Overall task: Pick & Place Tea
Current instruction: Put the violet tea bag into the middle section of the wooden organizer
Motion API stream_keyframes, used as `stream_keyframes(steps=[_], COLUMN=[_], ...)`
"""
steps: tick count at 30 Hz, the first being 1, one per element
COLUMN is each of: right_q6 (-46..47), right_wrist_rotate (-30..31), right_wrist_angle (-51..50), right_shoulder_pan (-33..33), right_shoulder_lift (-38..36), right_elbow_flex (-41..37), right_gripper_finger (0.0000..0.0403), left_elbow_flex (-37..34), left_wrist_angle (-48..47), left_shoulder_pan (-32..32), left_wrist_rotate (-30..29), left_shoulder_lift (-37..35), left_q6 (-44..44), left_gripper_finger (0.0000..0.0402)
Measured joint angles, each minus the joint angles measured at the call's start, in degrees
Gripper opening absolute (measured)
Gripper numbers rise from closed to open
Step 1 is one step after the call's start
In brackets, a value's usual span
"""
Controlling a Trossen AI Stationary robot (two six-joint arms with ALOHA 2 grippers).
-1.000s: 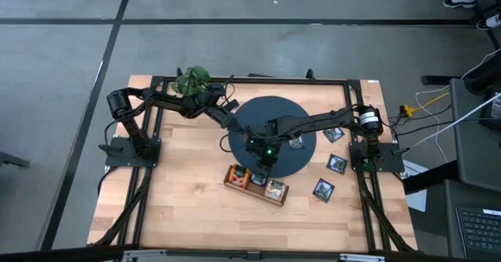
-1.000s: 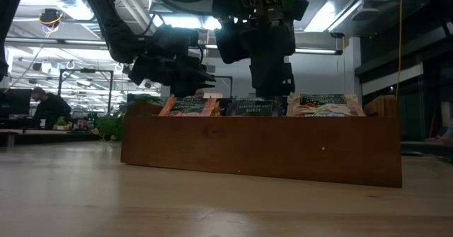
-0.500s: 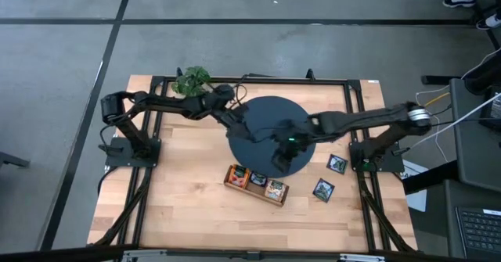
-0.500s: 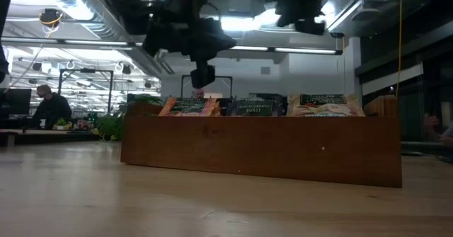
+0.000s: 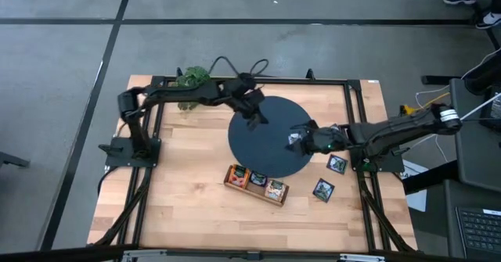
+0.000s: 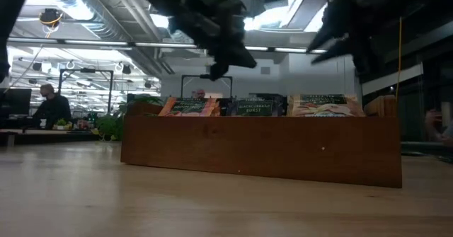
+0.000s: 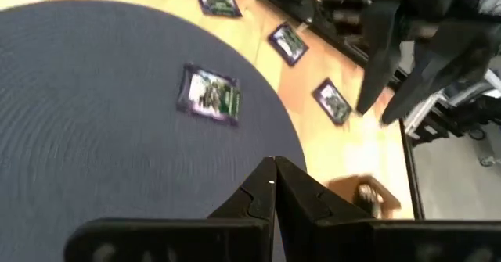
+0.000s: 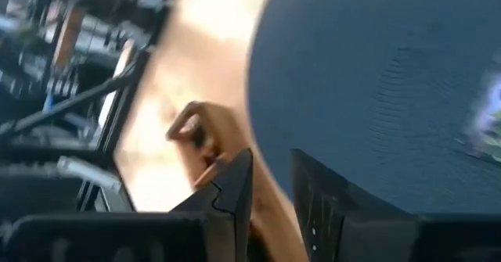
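Right now the nearest tea packet (image 5: 295, 140) lies flat on the round dark mat (image 5: 258, 154), close to the mat's right-hand edge, and the right arm's fingers (image 5: 308, 139) are well above it, on the side towards that arm's base. From the left arm's fingers (image 5: 254, 115), over the far part of the mat, the same packet (image 7: 210, 95) lies well ahead and apart, so the right arm is plainly the nearer one. Being square, the packet has no long axis to line up with.

In the left wrist view its own fingers (image 7: 272, 185) are clenched tip to tip with nothing between them. The right arm's fingers (image 8: 270, 195) stand a little apart, and no packet shows between them.

Three more dark packets (image 5: 337, 163) lie on the bare counter (image 5: 188, 192) by the right arm's base, and others stand upright in the long wooden tray (image 5: 256, 185) in front of the mat.

Thin, glossy and printed, each packet sits flush on its surface; the mat looks finely ribbed and the counter is pale, smooth wood. A flat packet gives little edge to catch, I judge.
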Motion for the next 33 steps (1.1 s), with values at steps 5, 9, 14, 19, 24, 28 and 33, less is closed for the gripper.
stream_keyframes(steps=[5,9,14,19,24,28,33], right_q6=[4.79,4.92,4.92,7.66,11.52,17.8,23.96], right_wrist_rotate=[3.92,8.45,12.45,15.61,16.23,16.05,14.33], right_wrist_angle=[0.74,0.43,-0.75,-3.65,-7.65,-12.55,-17.28], right_shoulder_pan=[0.0,-0.01,-0.01,-0.08,-0.08,-0.08,-0.1], right_shoulder_lift=[-0.29,-0.32,-0.32,-0.32,-0.32,0.01,1.47], right_elbow_flex=[-3.84,-4.16,-4.16,-4.18,-4.18,-4.18,-4.18], right_gripper_finger=[0.0088,0.0088,0.0088,0.0088,0.0088,0.0088,0.0088], left_elbow_flex=[10.94,18.56,25.19,27.59,28.17,28.19,28.21], left_wrist_angle=[-3.28,-5.32,-7.81,-7.28,-7.02,-5.14,-0.61], left_shoulder_pan=[-0.21,-0.16,-0.06,0.05,0.22,-0.14,-1.63], left_wrist_rotate=[1.11,3.21,3.1,2.58,2.57,3.29,3.36], left_shoulder_lift=[9.29,15.84,22.38,26.68,30.47,32.2,32.32], left_q6=[0.03,-0.57,-1.16,-2.15,-2.38,-2.36,-0.15], left_gripper_finger=[0.0004,0.0002,0.0003,0.0002,0.0002,0.0003,0.0002])
